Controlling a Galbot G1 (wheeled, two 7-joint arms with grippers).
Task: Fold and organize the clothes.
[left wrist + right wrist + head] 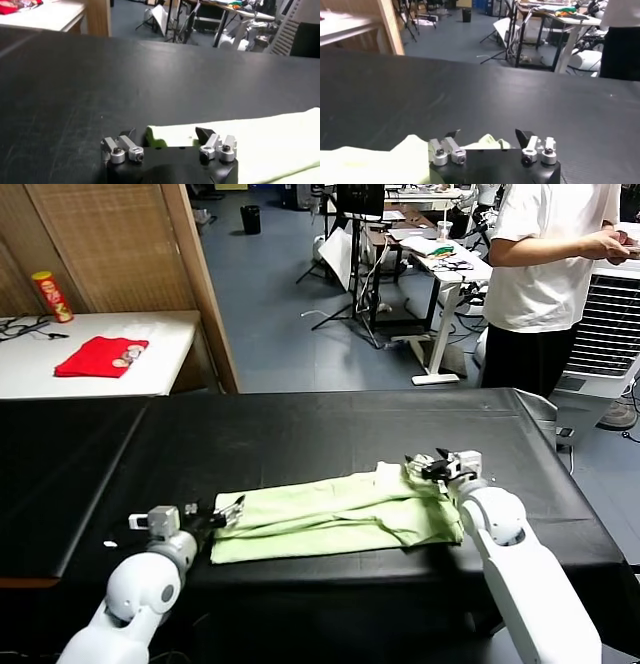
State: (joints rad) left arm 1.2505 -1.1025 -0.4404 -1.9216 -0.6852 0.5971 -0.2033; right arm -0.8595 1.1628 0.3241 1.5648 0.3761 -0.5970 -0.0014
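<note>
The pale green shirt [340, 514] lies folded into a long flat strip on the black table [300, 434], near its front edge. My left gripper [228, 512] sits low at the strip's left end. In the left wrist view this gripper [165, 134] is open, and the shirt [270, 145] has its corner lying between the two spread fingers. My right gripper [425, 467] is at the strip's far right corner. The right wrist view shows that gripper [487, 134] open too, with a raised fold of the shirt [370, 165] between its fingers, unpinched.
A person in a white T-shirt [550, 264] stands beyond the table at the back right, beside a white cooler [610, 324]. At the back left, a white side table [160, 334] bears a red cloth [100, 356] and a red can [52, 296].
</note>
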